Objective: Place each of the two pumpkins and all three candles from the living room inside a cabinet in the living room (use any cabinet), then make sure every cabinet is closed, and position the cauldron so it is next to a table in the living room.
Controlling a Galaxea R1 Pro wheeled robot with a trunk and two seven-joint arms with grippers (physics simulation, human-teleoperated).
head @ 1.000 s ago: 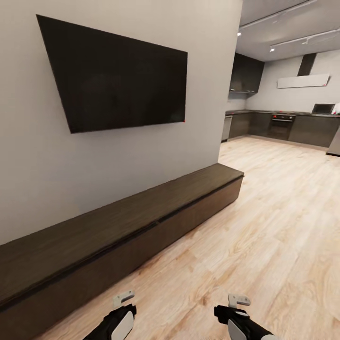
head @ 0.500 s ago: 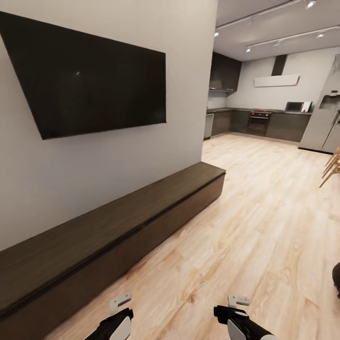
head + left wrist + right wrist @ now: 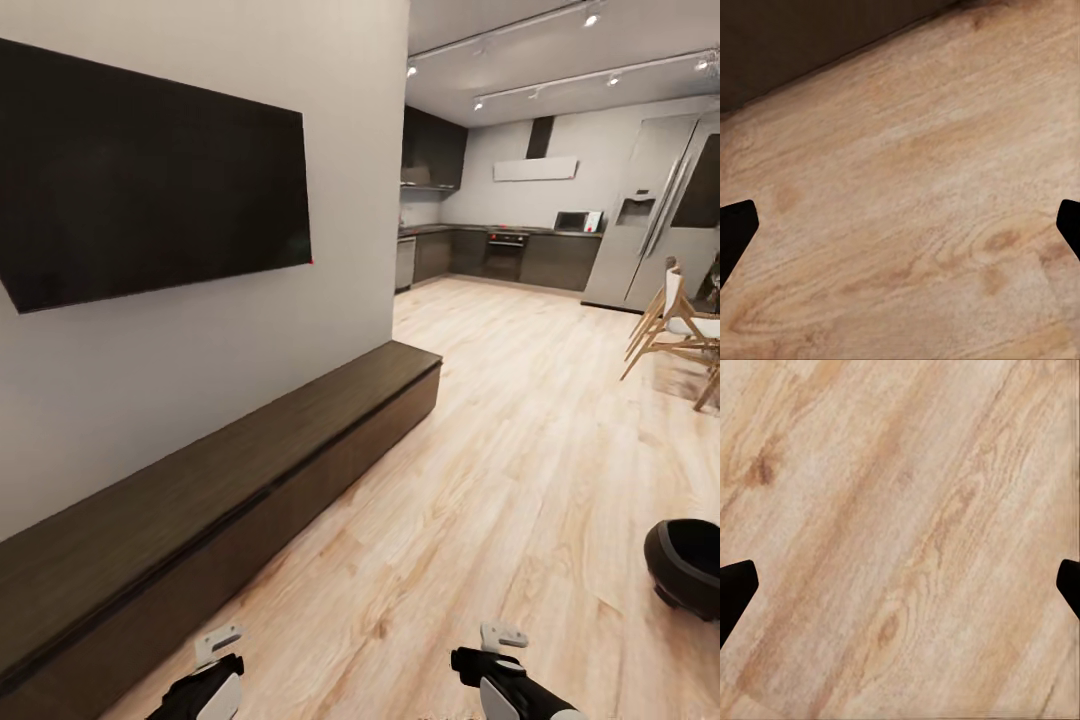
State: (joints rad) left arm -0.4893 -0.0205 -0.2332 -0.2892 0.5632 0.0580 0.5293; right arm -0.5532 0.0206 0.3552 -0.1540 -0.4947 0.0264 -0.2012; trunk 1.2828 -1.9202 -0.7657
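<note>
Two grippers, left gripper (image 3: 215,640) and right gripper (image 3: 500,637), spread wide, empty over plank floor (image 3: 480,470); black cauldron (image 3: 686,566) ahead, rightward, nearer the right; dark cabinet (image 3: 230,480) along left.

Home living room, wall-mounted television (image 3: 150,190), low cabinet (image 3: 220,490), open kitchen (image 3: 500,250) beyond

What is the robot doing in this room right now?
The robot isn't holding anything. Its left hand and right hand are both open, hanging over the bare wooden floor. The long dark cabinet runs along the wall under the TV, and its fronts look shut. A black cauldron sits on the floor off to the robot's right. There are chairs beyond it and a kitchen at the far end.
</note>
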